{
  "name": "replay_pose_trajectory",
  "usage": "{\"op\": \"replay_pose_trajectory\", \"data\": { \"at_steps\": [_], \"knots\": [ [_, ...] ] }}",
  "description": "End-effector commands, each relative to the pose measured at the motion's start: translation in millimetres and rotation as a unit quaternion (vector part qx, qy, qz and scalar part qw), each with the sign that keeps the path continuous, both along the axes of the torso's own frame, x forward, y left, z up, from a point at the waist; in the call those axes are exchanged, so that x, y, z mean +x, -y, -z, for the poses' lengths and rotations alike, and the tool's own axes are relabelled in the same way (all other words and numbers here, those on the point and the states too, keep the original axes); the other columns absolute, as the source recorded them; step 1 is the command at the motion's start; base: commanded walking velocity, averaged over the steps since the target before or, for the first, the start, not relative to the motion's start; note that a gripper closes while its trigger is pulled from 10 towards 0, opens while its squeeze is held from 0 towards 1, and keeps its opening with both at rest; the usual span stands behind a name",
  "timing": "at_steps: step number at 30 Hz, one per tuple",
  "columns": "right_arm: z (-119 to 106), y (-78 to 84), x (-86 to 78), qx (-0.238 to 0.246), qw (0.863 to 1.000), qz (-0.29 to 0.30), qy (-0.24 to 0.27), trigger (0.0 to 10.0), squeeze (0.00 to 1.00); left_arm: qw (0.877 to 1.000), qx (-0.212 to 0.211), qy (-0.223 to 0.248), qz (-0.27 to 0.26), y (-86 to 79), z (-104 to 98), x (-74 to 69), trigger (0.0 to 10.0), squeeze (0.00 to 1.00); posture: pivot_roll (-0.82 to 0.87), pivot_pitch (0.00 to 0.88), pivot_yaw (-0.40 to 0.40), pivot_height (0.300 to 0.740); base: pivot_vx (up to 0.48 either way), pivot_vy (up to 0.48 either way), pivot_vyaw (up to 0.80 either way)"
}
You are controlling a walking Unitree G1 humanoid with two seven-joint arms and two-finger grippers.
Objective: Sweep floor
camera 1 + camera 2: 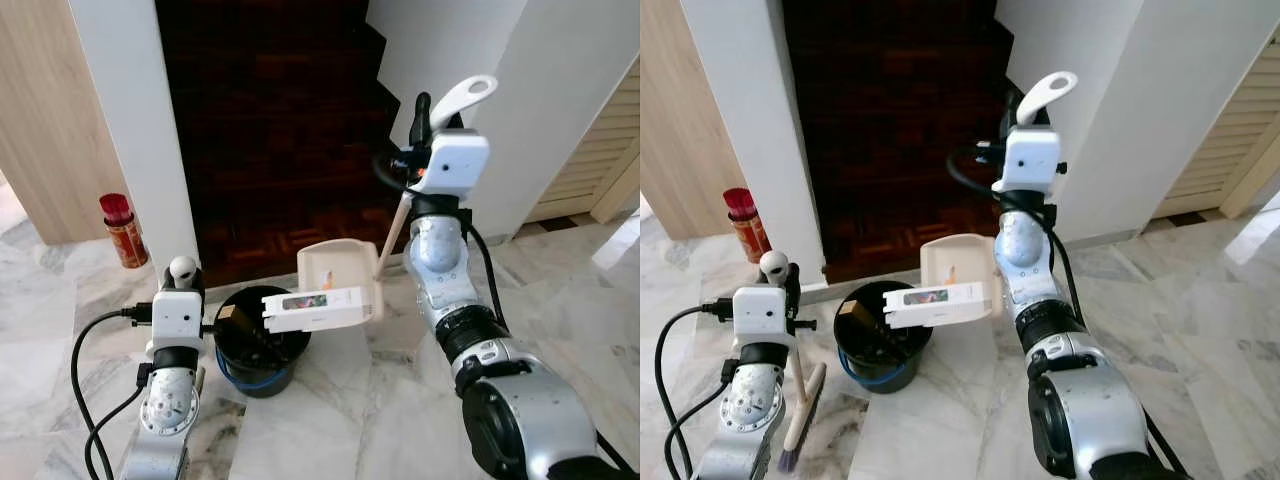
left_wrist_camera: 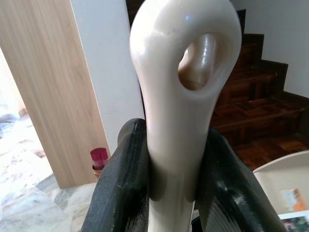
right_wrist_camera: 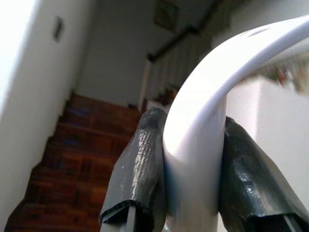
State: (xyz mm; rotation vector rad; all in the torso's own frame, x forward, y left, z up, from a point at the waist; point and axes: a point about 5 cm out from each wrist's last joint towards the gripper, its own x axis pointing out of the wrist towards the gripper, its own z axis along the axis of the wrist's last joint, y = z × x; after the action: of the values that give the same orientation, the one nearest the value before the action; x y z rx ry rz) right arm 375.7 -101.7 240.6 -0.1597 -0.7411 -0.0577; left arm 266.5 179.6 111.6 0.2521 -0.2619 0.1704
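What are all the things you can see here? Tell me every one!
Dustpan: one, cream with a white labelled box over its front edge, tipped over the bucket, its long handle held by the right gripper.
Bucket: one, black with a blue band, on the marble floor by the stairs.
Broom: one, cream handle with dark bristles on the floor, its looped top held by the left gripper.
Spray can: one, red, on the floor beside the white pillar.
Stairs: dark brown wood, behind.
Left gripper: jaws shut on the broom handle.
Right gripper: jaws shut on the dustpan handle, raised.
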Motion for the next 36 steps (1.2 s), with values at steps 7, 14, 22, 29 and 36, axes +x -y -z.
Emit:
{"op": "replay_pose_trajectory", "data": {
  "at_steps": [7, 14, 22, 29, 36],
  "knots": [
    [-29, -13.0, -14.7, -0.023, 0.994, -0.026, 0.101, 10.0, 0.0, 0.999, 0.019, 0.026, 0.016, 7.0, -9, 1.4, 10.0, 0.0, 0.13, 0.0, -0.125, 0.74, 0.0, 0.0, 0.0],
    [-28, -19.5, -20.5, -0.037, 0.992, -0.033, 0.115, 10.0, 0.0, 0.999, 0.02, 0.026, 0.017, 7.5, -9, 2.1, 10.0, 0.0, 0.13, 0.0, -0.126, 0.74, 0.0, 0.0, 0.0],
    [-29, -23.8, -28.3, -0.053, 0.989, -0.05, 0.13, 10.0, 0.0, 0.999, 0.02, 0.026, 0.017, 8.3, -8, 2.3, 10.0, 0.0, 0.13, 0.0, -0.128, 0.74, 0.0, 0.0, 0.0],
    [-26, -20.2, -26.5, -0.038, 0.992, -0.042, 0.111, 10.0, 0.0, 0.999, 0.021, 0.025, 0.018, 8.6, -8, 2.4, 10.0, 0.0, 0.13, 0.0, -0.128, 0.74, 0.0, 0.0, 0.0],
    [-16, 18.9, -3.5, 0.117, 0.993, 0.017, -0.003, 10.0, 0.0, 0.999, 0.023, 0.023, 0.018, 8.1, -8, 2.5, 10.0, 0.0, 0.13, 0.0, -0.126, 0.74, 0.0, 0.0, 0.0]
  ]
}}
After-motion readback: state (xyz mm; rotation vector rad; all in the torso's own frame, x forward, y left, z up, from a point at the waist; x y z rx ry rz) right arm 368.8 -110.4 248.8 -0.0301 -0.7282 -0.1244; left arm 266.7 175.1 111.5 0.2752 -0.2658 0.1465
